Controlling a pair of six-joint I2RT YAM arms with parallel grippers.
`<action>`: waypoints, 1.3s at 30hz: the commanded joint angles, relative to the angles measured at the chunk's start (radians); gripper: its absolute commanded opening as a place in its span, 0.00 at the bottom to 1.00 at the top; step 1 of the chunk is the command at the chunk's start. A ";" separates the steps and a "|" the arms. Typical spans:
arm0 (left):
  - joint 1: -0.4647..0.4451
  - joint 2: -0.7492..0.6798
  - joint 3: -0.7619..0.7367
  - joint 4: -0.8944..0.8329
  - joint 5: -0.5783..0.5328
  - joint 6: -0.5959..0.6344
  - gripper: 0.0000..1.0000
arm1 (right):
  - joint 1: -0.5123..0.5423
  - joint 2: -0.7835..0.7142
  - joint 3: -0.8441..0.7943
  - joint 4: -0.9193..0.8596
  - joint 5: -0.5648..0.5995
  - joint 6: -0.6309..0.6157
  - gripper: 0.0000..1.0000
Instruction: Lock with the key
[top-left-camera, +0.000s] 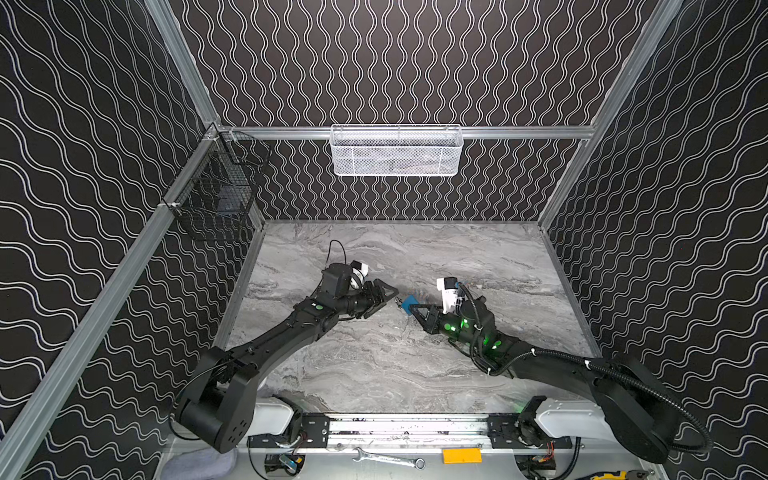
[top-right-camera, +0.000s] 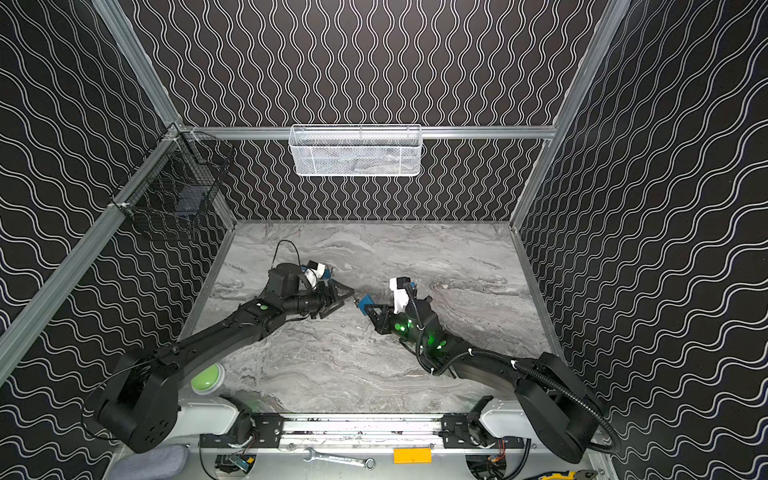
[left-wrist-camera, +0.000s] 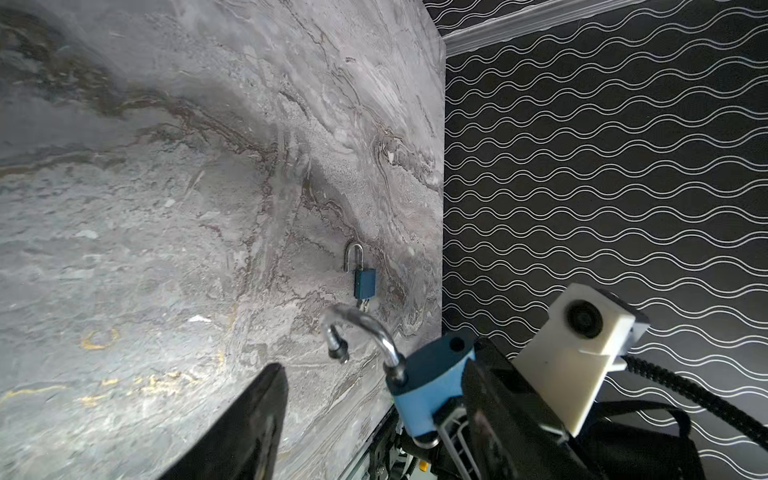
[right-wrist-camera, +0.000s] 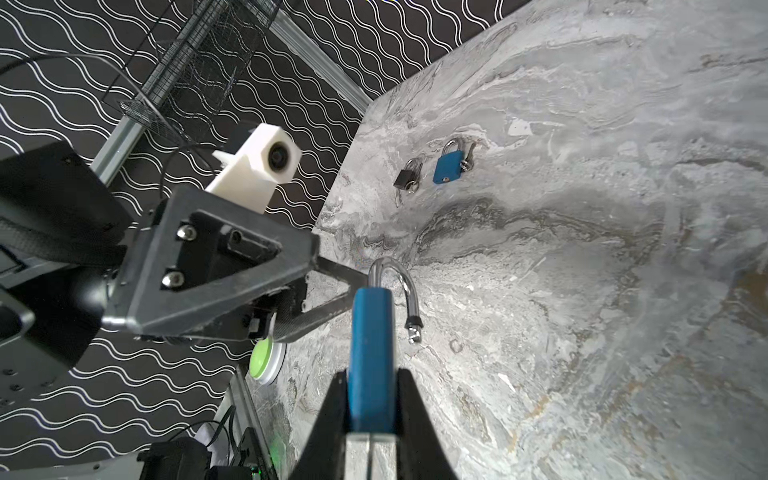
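Note:
My right gripper (right-wrist-camera: 371, 374) is shut on the flat sides of a blue padlock (right-wrist-camera: 371, 332), held above the marble table in both top views (top-left-camera: 410, 302) (top-right-camera: 365, 301). Its silver shackle (left-wrist-camera: 365, 322) is swung open, with the free end clear of the body. My left gripper (top-left-camera: 395, 298) faces the lock from the left. It is open, and the shackle lies between its spread fingers (left-wrist-camera: 257, 415) without touching them. A thin metal ring (left-wrist-camera: 453, 428) hangs at the lock's base. I cannot make out the key itself.
A second blue padlock (right-wrist-camera: 448, 166) and a small black padlock (right-wrist-camera: 405, 178) lie on the table (top-left-camera: 374, 374) further back. A green button (top-right-camera: 206, 377) sits near the left arm's base. A white mesh basket (top-left-camera: 395, 151) and a black wire basket (top-left-camera: 220, 187) hang on the walls.

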 joint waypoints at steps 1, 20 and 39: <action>-0.003 0.022 0.006 0.081 0.024 -0.028 0.69 | 0.001 0.001 0.019 0.084 -0.019 0.004 0.00; -0.026 0.095 0.037 0.204 0.026 -0.024 0.53 | -0.001 0.034 0.001 0.151 -0.075 0.045 0.00; -0.025 0.083 -0.028 0.419 0.044 0.035 0.44 | -0.016 0.002 -0.025 0.148 -0.096 0.061 0.00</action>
